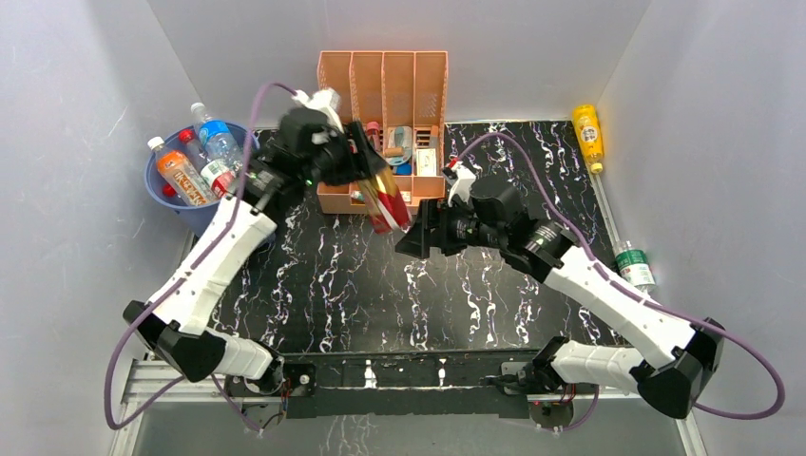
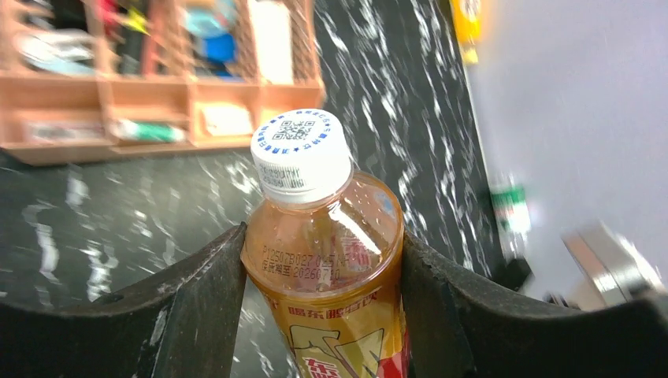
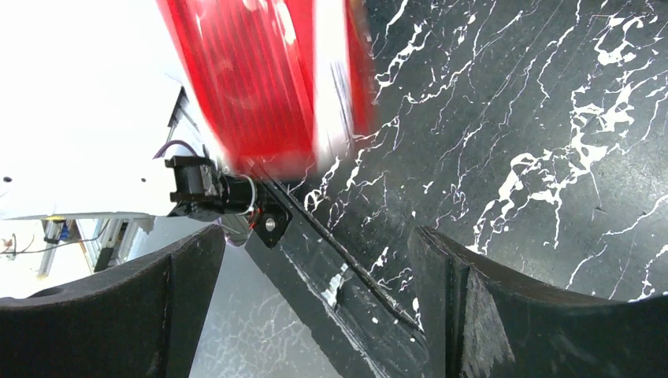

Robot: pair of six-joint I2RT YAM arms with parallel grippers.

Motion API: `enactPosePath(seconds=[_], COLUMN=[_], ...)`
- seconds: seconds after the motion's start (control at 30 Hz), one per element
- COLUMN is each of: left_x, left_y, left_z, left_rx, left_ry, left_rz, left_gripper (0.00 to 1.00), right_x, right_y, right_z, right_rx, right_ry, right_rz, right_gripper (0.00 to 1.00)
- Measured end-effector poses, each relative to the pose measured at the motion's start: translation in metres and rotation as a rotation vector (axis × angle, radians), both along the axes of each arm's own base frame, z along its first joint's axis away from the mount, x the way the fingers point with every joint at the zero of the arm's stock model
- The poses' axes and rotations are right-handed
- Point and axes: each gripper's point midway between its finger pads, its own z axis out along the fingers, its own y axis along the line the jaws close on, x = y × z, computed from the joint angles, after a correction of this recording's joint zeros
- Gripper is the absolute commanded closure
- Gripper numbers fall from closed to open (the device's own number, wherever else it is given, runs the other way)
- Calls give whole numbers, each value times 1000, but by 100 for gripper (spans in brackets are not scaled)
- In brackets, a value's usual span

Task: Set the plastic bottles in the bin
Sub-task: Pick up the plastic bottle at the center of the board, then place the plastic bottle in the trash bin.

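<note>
1. An amber tea bottle (image 2: 331, 268), white-capped and red-labelled, is clamped tilted between the fingers of the left gripper (image 2: 323, 240), just near of the peach rack (image 1: 382, 81).
2. The right gripper (image 3: 315, 236) is spread wide with nothing in it, just beside the bottle's lower end.
3. The blue bin (image 1: 195, 217) is seen far left, with several bottles inside.
4. A yellow bottle (image 1: 588, 133) lies far right, and a green-labelled bottle (image 1: 634, 266) lies at the right edge.

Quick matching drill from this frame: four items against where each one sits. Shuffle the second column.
1. amber plastic tea bottle with a white cap
2. yellow plastic juice bottle
3. clear plastic bottle with a green label
4. round blue plastic bucket

A. far left, partly filled
B. clamped in the left gripper
C. right side, midway back
D. far right corner

Pairs: 1-B, 2-D, 3-C, 4-A
</note>
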Motion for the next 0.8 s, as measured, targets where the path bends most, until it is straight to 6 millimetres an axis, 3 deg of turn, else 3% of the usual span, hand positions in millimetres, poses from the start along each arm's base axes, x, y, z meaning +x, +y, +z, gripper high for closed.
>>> enactPosePath(seconds=[0.23,0.37,0.43,0.57,0.8], left_x=[62,83,83,72,44], left_y=[122,197,230,278,355], left_z=[55,96,108,110,77], left_rx=[65,129,170,242,322], left_ry=[-79,-144,-171,-150,-14], left_rz=[265,425,507,638,847], left_gripper=[55,54,55,55,55], right_x=[-12,-16,-17,-20,-26], right_y=[-14,-18,-19,-21,-22], right_z=[17,15,11,4,-1], right_rx=[27,23,15,-1,-21], right_ry=[-28,-24,-15,1,7], right_rz=[-2,-3,-1,5,42], right_gripper=[2,2,2,2,2])
